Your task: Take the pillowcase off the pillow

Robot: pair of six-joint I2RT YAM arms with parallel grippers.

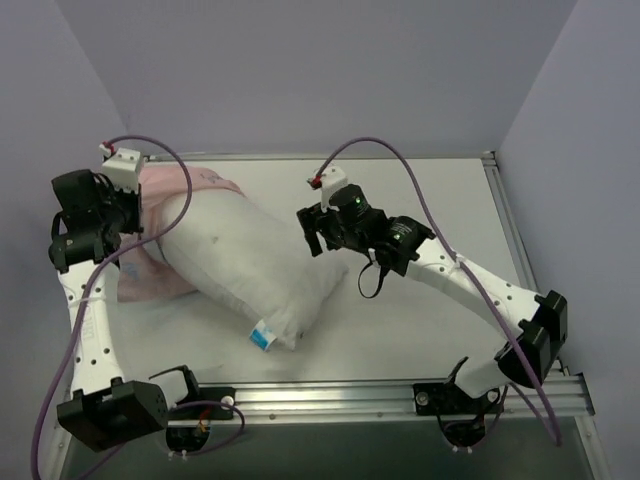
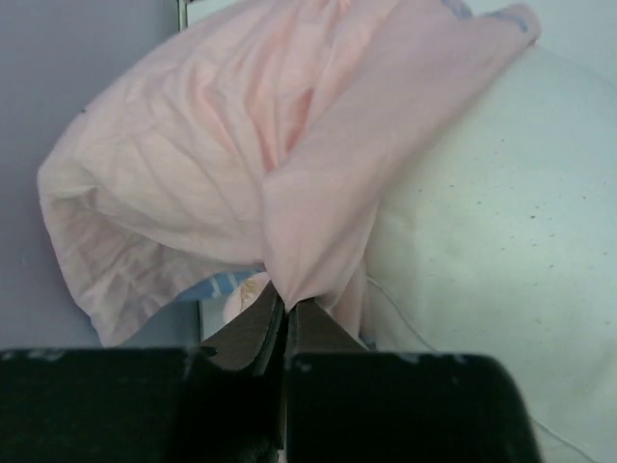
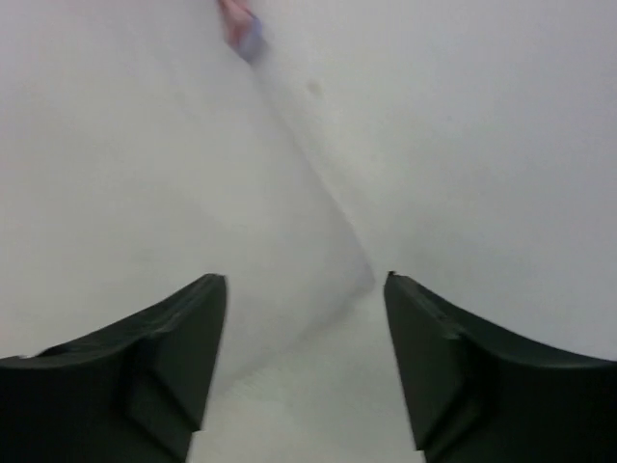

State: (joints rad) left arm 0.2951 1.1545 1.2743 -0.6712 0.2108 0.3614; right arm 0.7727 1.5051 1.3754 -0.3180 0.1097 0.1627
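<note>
The white pillow (image 1: pixel 250 262) lies slantwise on the table, its blue-and-white label (image 1: pixel 263 335) at the near corner. The pink pillowcase (image 1: pixel 160 270) is bunched over its far left end. My left gripper (image 1: pixel 128 222) is shut on a fold of the pillowcase (image 2: pixel 318 193), pink side out, with a strip of its blue side below; the white pillow (image 2: pixel 492 212) fills the right of that view. My right gripper (image 1: pixel 312 232) is open, its fingers (image 3: pixel 169 347) apart over the pillow's right corner (image 3: pixel 318 251), empty.
The white table (image 1: pixel 420 210) has a metal rail (image 1: pixel 330 395) along the near edge and another on the right side (image 1: pixel 510 220). Grey walls close in left, back and right. A black cable loop (image 1: pixel 370 278) hangs from the right arm.
</note>
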